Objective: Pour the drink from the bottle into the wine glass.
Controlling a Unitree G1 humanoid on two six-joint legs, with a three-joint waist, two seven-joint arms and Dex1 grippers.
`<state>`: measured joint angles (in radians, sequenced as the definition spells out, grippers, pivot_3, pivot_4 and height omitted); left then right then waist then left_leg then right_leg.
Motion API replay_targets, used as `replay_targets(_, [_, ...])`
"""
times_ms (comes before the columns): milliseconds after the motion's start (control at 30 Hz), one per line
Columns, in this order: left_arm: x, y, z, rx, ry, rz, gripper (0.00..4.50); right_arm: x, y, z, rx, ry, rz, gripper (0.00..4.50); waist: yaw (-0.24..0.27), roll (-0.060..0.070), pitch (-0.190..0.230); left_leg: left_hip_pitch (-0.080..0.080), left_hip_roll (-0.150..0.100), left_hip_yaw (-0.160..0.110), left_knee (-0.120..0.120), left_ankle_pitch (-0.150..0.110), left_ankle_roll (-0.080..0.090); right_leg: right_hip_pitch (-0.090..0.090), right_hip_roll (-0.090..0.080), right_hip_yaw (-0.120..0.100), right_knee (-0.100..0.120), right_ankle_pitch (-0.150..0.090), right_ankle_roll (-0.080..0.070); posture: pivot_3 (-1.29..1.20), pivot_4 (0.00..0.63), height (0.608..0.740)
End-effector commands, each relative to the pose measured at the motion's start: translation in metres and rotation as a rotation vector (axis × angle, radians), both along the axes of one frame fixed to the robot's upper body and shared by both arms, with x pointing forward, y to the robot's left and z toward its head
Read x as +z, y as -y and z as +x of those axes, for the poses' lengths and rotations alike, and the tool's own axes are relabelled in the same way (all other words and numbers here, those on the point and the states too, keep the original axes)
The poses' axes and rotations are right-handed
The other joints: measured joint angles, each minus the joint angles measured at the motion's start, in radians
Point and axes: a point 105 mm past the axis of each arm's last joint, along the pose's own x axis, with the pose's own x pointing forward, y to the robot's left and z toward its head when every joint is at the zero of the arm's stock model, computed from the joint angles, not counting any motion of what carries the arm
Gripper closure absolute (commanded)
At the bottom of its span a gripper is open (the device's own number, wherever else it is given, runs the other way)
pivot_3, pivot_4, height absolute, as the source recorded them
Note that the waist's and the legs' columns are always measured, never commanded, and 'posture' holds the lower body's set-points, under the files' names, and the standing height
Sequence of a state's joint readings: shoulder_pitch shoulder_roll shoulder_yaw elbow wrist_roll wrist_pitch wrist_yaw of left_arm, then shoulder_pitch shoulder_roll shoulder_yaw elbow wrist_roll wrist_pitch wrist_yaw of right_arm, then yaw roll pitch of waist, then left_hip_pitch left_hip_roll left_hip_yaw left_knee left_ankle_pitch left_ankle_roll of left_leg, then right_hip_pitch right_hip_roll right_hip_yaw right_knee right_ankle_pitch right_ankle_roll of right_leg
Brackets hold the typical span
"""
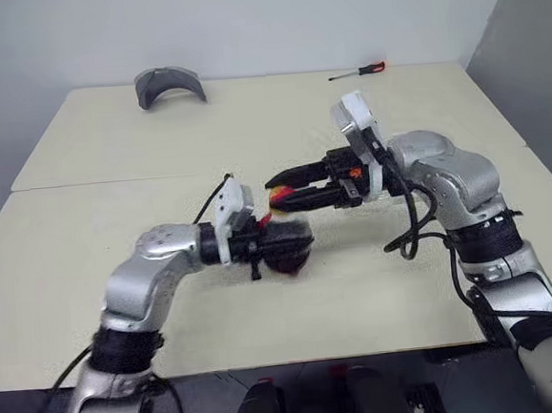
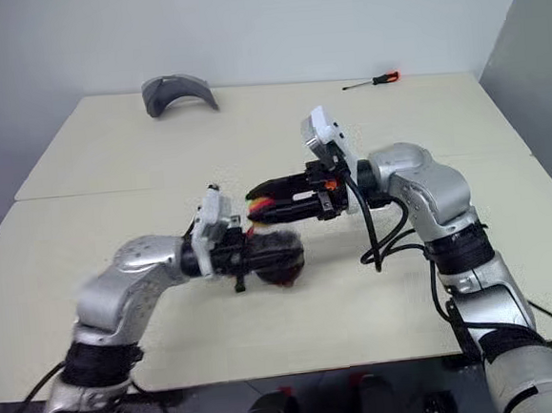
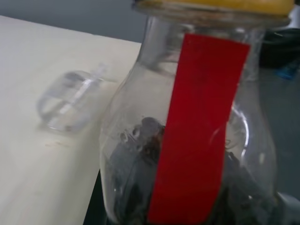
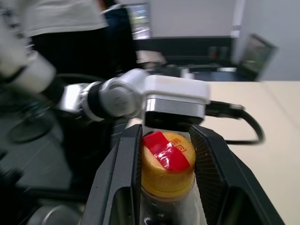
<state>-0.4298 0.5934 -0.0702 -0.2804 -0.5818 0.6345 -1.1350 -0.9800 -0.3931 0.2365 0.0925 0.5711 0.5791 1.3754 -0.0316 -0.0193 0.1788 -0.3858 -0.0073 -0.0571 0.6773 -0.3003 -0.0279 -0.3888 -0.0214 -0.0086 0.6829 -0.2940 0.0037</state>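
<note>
Left eye view: beige counter, two slabs butted together. At the far edge lie a grey curved piece and a red-handled screwdriver, both well apart from the arms. Left tool is clamped around the body of the bottle, held above the counter mid-scene. Right tool reaches in level from the right, its black fingers on either side of the cap.

Right eye view: same layout, the right tool directly above the left, both at the bottle; nothing else near them.

Left wrist view: bottle very close, red label strip down its front, yellow cap rim on top, the drink dark in the lower body. The wine glass lies on its side on the counter beyond, apart from the bottle.

Right wrist view: right tool fingers on both sides of the yellow-and-red cap, opening. The left arm's wrist sits just behind. A person in a light top and dark trousers stands in the background.
</note>
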Motion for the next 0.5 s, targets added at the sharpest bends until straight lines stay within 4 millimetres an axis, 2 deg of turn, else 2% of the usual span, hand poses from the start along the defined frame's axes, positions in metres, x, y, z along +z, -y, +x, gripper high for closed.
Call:
replay_targets(33, [0.024, 0.0, -0.019, -0.077, 0.058, -0.052, 3.41, -0.001, 0.003, 0.007, 0.02, 0.015, -0.04, 2.54, 0.006, 0.0, 0.0, 0.0, 0.0, 0.0, 0.0, 0.0, 0.0, 0.0, 0.0, 0.0, 0.0, 0.0, 0.0, 0.0, 0.15, 0.74])
replay_targets(133, [0.018, -0.003, -0.019, -0.059, 0.058, -0.029, 3.42, -0.002, 0.01, 0.009, 0.043, -0.01, -0.064, 1.58, 0.012, 0.0, 0.0, 0.0, -0.001, -0.001, 0.001, 0.0, 0.0, 0.001, -0.001, 0.0, -0.001, 0.0, 0.0, 0.0, 0.15, 0.74])
replay_targets(267, [0.015, -0.011, -0.001, 0.041, 0.063, -0.046, 3.42, 0.005, 0.022, 0.015, -0.061, -0.002, -0.022, 0.22, 0.012, 0.0, 0.0, -0.002, -0.001, 0.0, 0.001, 0.001, -0.002, 0.0, -0.001, 0.0, -0.001, 0.0, 0.0, 0.0, 0.15, 0.74])
replay_targets(300, [0.015, -0.012, 0.004, 0.063, 0.068, -0.05, 3.42, 0.007, 0.029, 0.013, -0.082, -0.008, -0.019, 0.0, 0.013, 0.0, 0.0, -0.002, -0.001, 0.0, 0.001, 0.002, -0.003, -0.001, -0.001, -0.001, -0.001, 0.0, 0.0, 0.0, 0.15, 0.74])
replay_targets(400, [0.014, -0.016, 0.013, 0.093, 0.082, -0.046, 3.42, 0.009, 0.042, 0.01, -0.154, -0.017, -0.01, 0.0, 0.014, 0.0, 0.0, -0.003, -0.001, -0.001, 0.001, 0.002, -0.003, -0.001, -0.001, -0.001, -0.001, 0.0, 0.0, 0.0, 0.15, 0.74])
replay_targets(500, [0.013, -0.02, 0.032, 0.158, 0.106, -0.053, 3.42, 0.011, 0.052, 0.009, -0.298, -0.017, 0.027, 0.0, 0.015, 0.0, 0.0, -0.003, -0.001, -0.001, 0.001, 0.001, -0.003, -0.001, -0.001, -0.001, -0.001, 0.0, 0.0, 0.0, 0.15, 0.74])
